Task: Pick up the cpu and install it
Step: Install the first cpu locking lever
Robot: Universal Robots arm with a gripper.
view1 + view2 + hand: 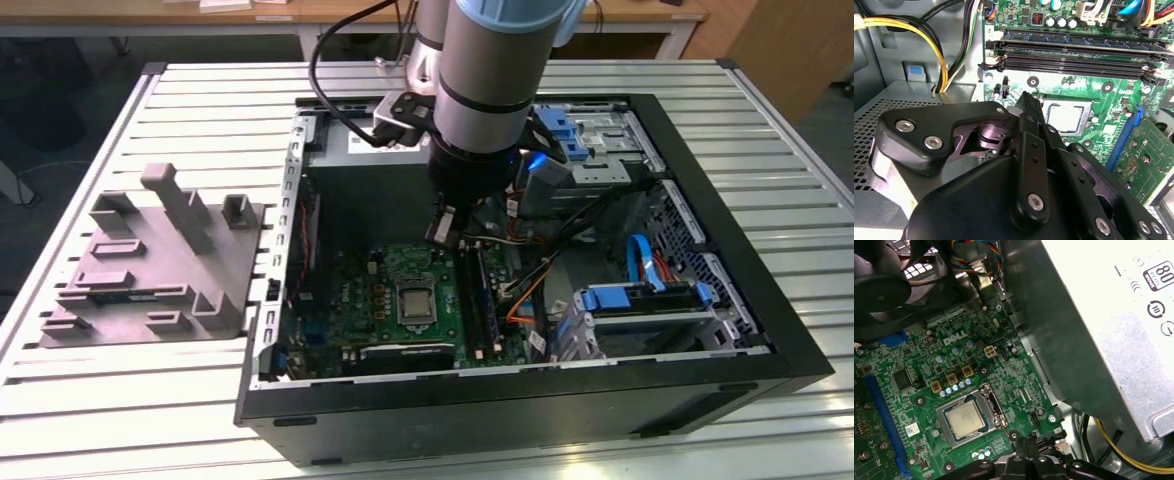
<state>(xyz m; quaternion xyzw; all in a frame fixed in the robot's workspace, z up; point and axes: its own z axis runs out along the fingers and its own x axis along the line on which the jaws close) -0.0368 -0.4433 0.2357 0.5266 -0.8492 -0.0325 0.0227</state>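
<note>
One square, silvery chip (967, 420) sits flat in its metal-framed socket (970, 419).
The black tool (1026, 444) hovers beside it, fingertips together, holding nothing.

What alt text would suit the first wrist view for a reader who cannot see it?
A silvery cpu sits in the metal-framed socket of a green motherboard, with the end effector close beside it. A grey power-supply box stands alongside.
</note>
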